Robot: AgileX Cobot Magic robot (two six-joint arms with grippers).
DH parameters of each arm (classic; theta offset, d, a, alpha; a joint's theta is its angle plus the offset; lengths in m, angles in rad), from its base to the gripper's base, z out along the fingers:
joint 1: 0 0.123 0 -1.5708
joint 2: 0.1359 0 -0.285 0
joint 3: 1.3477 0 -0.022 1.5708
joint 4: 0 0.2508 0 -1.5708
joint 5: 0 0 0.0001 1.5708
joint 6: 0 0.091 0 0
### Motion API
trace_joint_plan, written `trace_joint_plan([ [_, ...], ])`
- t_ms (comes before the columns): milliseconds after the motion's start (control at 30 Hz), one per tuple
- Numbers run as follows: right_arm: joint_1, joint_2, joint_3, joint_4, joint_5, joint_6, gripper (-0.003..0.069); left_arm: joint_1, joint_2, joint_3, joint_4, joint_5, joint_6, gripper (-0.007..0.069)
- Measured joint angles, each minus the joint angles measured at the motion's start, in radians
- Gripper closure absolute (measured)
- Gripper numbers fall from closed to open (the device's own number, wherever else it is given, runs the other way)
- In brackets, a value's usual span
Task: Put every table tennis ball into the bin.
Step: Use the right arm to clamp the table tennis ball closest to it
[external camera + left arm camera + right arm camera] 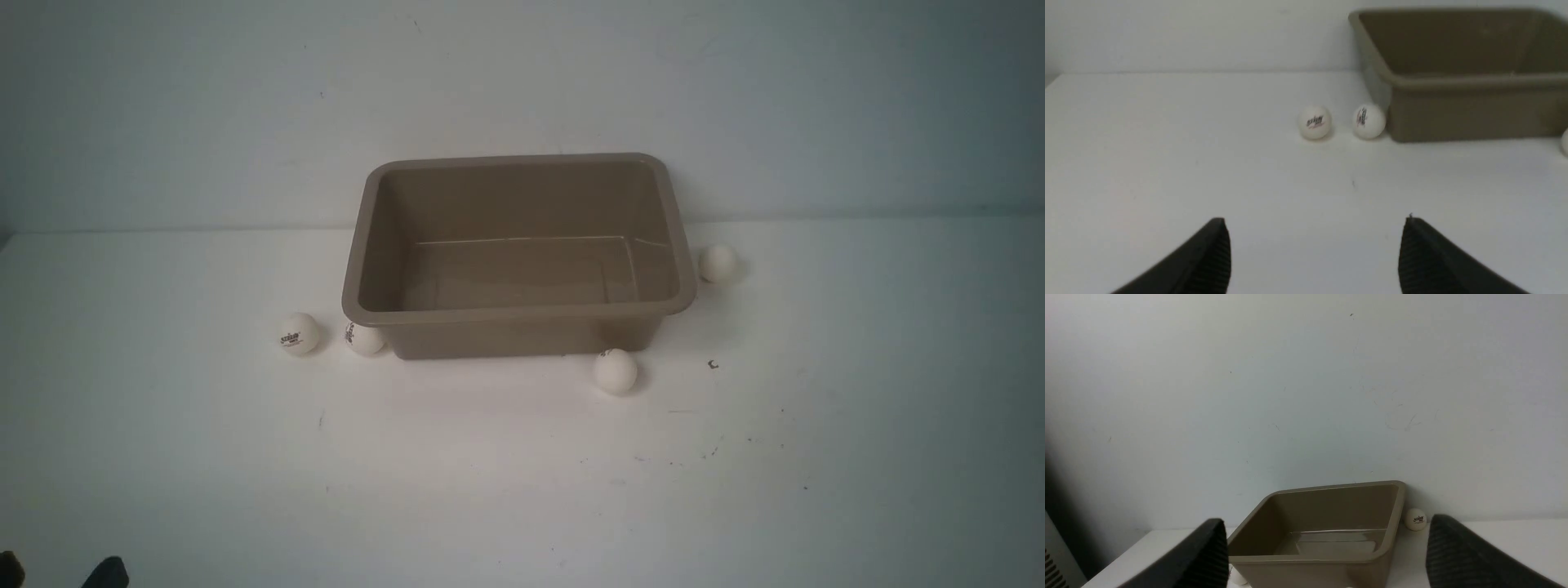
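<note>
Well, the front view shows one bin [518,317] and four balls [615,372] around it on the desk [490,474]; my left wrist view shows only three balls. My left tool [1314,253] and right tool [1327,551] are wide open, holding nothing.
</note>
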Motion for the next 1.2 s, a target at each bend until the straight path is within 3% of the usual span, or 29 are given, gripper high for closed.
trace_joint_plan([
  [400,0.000,0.000,0.000,0.010,-0.001,-0.007,0.0071,0.000,0.000,0.000,-0.059,-0.146,-0.042,0.0125],
  [1200,0.000,0.086,0.000,0.022,0.017,-0.128,0.0071,0.000,0.000,0.000,-0.066,-0.156,-0.110,0.0125],
])
